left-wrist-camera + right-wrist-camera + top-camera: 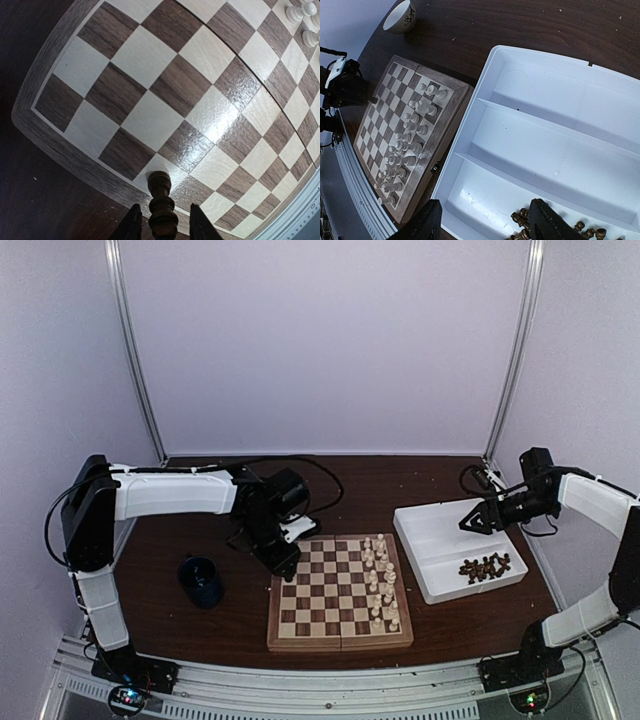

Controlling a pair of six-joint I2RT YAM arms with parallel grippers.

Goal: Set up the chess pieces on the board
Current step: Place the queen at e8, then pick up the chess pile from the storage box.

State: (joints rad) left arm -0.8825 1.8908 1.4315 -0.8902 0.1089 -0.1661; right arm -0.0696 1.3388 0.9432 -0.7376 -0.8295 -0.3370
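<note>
Dark piece [161, 210] stands at the board's [340, 642] left edge inside the left gripper [162, 227], jaws released and clear of it. Cream pieces [380, 580] line the board's right side. The other dark pieces [485, 567] lie in the tray [420, 530] right of the board, under the spread right gripper [485, 220]. I judge about half remains.

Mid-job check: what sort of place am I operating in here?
Most likely a lab robot cell, not a home: plain white panel walls framed by metal uprights box in a dark wooden table, with an aluminium mounting rail along its near edge.
</note>
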